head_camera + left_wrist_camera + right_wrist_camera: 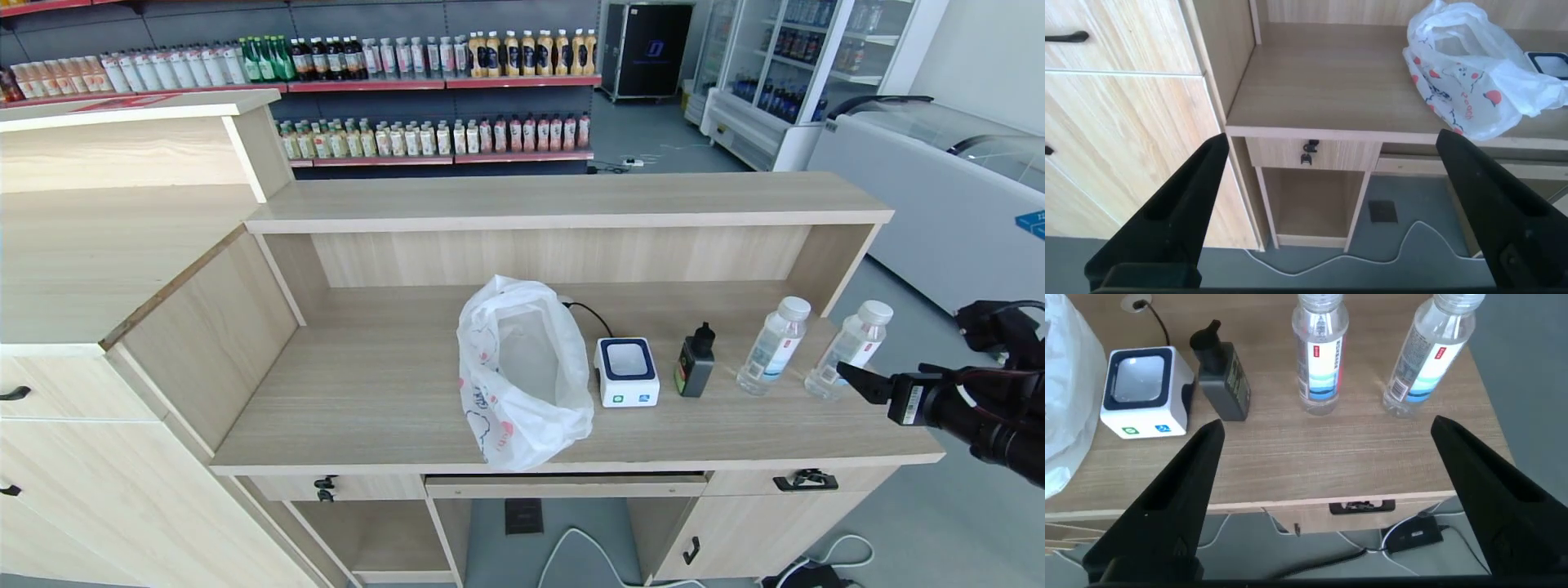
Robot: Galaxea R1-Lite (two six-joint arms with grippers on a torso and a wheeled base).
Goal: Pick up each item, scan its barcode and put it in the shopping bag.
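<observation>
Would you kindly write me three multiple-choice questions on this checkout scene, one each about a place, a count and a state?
1. What stands between the bag and the dark bottle?
A) scanner
B) mug
C) tin

2. How many water bottles stand on the counter?
A) one
B) two
C) four

3. How is the right gripper?
A) shut on a bottle
B) inside the bag
C) open and empty

Answers:
1 A: the scanner sits right of the bag and left of the dark bottle.
2 B: two clear, white-capped bottles stand at the counter's right end.
3 C: its fingers are spread wide, gripping nothing.
</observation>
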